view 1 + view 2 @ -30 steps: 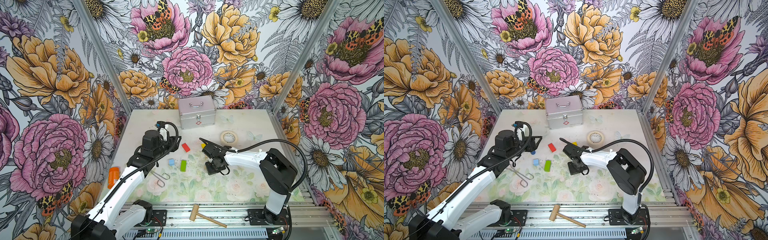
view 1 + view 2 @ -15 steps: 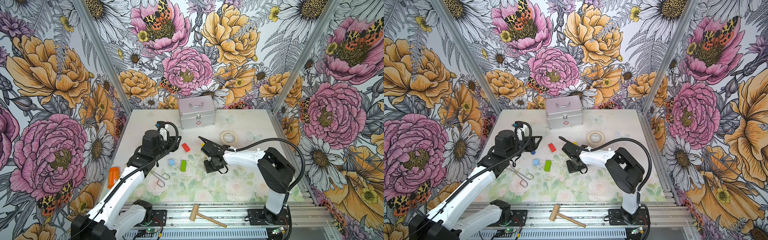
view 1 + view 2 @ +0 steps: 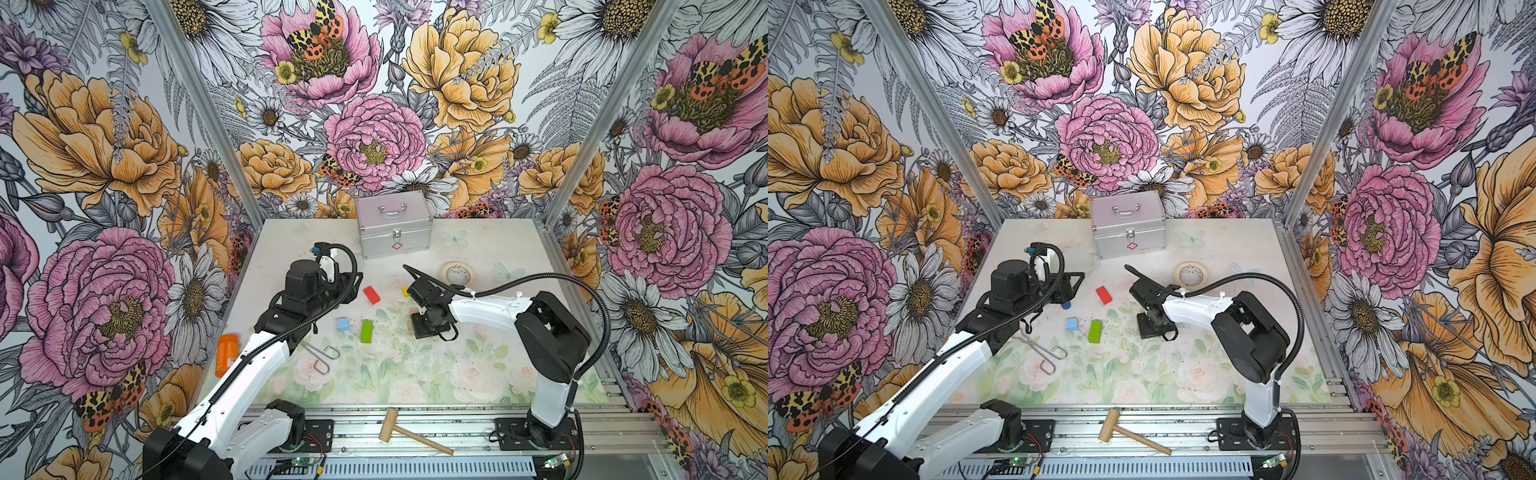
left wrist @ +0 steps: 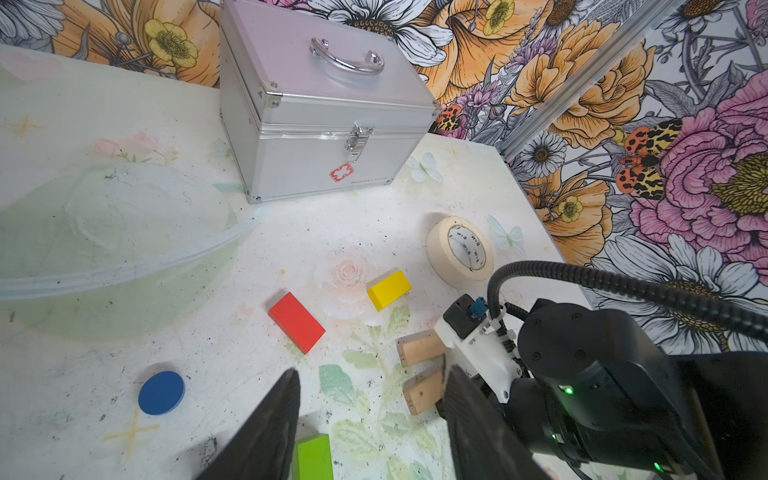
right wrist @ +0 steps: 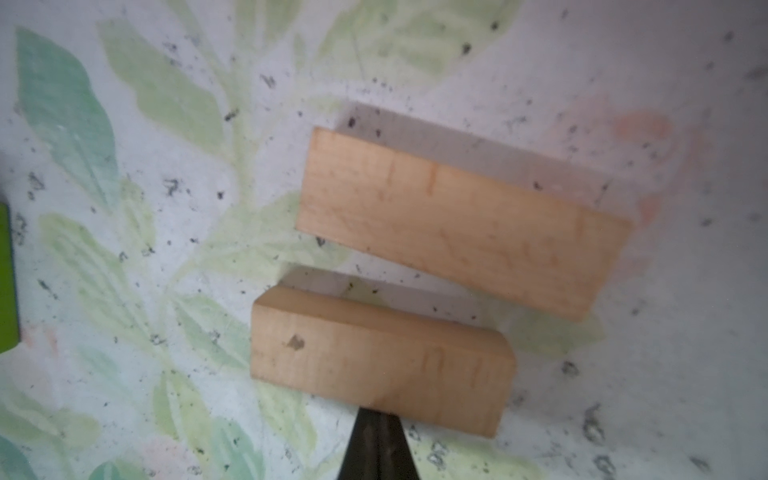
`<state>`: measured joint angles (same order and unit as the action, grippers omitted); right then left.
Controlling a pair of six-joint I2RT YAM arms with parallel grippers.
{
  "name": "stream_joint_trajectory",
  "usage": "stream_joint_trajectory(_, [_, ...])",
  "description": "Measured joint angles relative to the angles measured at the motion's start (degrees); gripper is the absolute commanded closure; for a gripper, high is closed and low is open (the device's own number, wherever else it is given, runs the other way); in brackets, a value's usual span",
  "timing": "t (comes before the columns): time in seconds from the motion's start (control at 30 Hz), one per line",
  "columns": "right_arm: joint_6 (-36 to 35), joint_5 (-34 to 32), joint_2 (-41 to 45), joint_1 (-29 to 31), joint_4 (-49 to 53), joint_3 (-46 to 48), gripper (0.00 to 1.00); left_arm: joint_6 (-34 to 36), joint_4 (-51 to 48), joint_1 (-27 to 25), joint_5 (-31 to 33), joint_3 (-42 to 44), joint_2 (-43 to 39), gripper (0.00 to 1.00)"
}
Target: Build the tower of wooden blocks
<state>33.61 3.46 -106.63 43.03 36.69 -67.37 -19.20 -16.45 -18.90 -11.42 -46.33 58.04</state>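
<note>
Right wrist view: your right gripper (image 5: pixel 378 434), pressed together, tip at one tan bar (image 5: pixel 380 359).
Your left gripper (image 4: pixel 372 419): spread, hovering over the table (image 4: pixel 124 374).

Red cross sign on the silver case (image 4: pixel 324 104) front; tape roll (image 4: pixel 439 254) print illegible

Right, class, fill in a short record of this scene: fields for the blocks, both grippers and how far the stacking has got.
Base: two plain tan wooden bars, side by side, gap between
Loose: red wooden bar, yellow wooden bar, green wooden bar, light blue cube, dark blue short cylinder, each lying singly
Left gripper: open, empty
Right gripper: shut, tip at one tan bar's edge
Stacked: nothing yet
</note>
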Motion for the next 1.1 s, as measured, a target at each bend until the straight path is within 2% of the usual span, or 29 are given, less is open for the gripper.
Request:
stream_joint_trajectory(0.23, [0.00, 0.24, 1.22, -0.11, 0.13, 0.42, 1.00, -0.02, 0.00, -0.87, -0.02, 0.00, 1.49, 0.43])
stream_joint_trajectory(0.47, [-0.04, -0.85, 10.36, -0.76, 2.25, 1.57, 1.00, -0.02, -0.61, -3.28, -0.20, -0.59, 3.69, 0.43])
stream_joint_trajectory(0.6, [-0.22, -1.33, 14.78, -2.91, 2.80, 2.51, 1.00, -0.09, -2.21, -6.19, -0.79, -2.40, 6.36, 0.43])
stream_joint_trajectory(0.73, [-0.66, -1.62, 15.43, -6.12, 2.95, 3.85, 1.00, -0.46, -3.15, -10.08, -2.19, -4.61, 10.88, 0.43])
stream_joint_trajectory(1.1, [-1.40, -1.68, 15.45, -12.41, 1.18, 8.81, 0.87, -3.23, -6.27, -16.50, -4.90, -5.53, 21.97, 0.44])
